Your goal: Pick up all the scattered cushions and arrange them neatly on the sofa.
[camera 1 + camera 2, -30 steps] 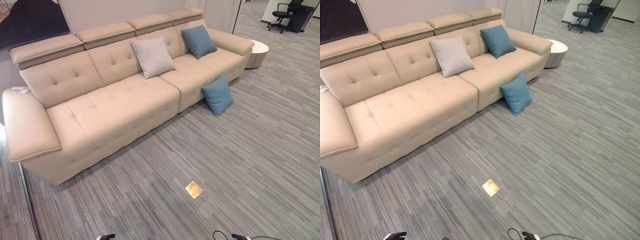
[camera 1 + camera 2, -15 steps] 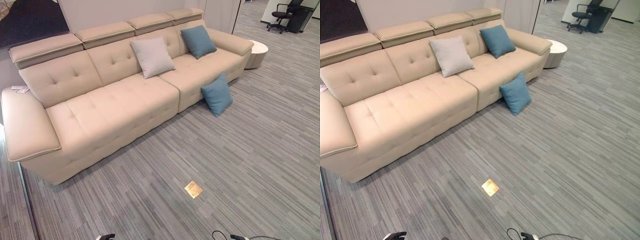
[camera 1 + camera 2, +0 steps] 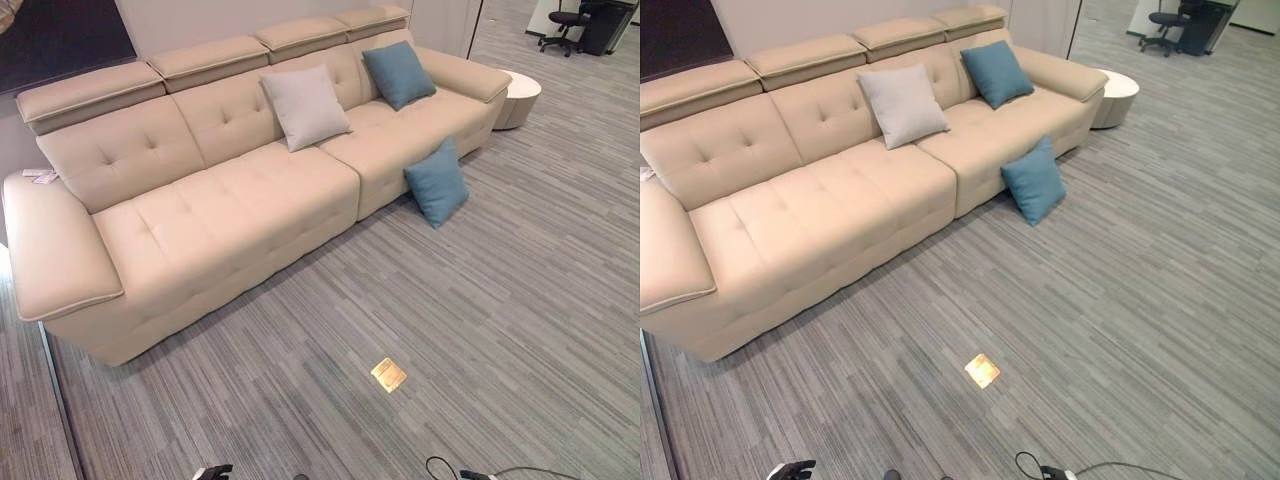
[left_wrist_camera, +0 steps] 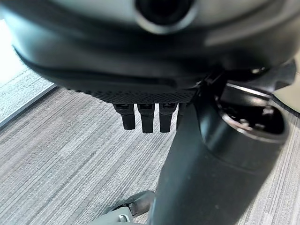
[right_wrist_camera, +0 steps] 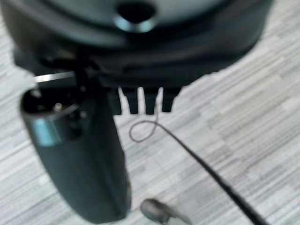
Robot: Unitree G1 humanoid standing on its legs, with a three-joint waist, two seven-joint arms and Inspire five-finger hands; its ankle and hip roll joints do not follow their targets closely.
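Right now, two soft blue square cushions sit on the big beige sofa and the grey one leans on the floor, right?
Not quite. The colours are swapped: the grey square cushion sits on the beige sofa beside one blue square cushion, and the other blue cushion leans on the floor, as the left eye view shows.

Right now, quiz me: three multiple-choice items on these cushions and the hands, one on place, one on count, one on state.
1. Where is the cushion that is off the seat?
A. on the floor, leaning on the sofa front
B. on the armrest
C. on the round side table

2. How many blue cushions are there?
A. one
B. two
C. three

3. Both hands are:
A. holding cushions
B. gripping the sofa
C. open, holding nothing

Key: A, the floor cushion leans against the sofa. B, it plus the blue seat cushion; the third cushion is grey. C, left hand and right hand have straight fingers over carpet.
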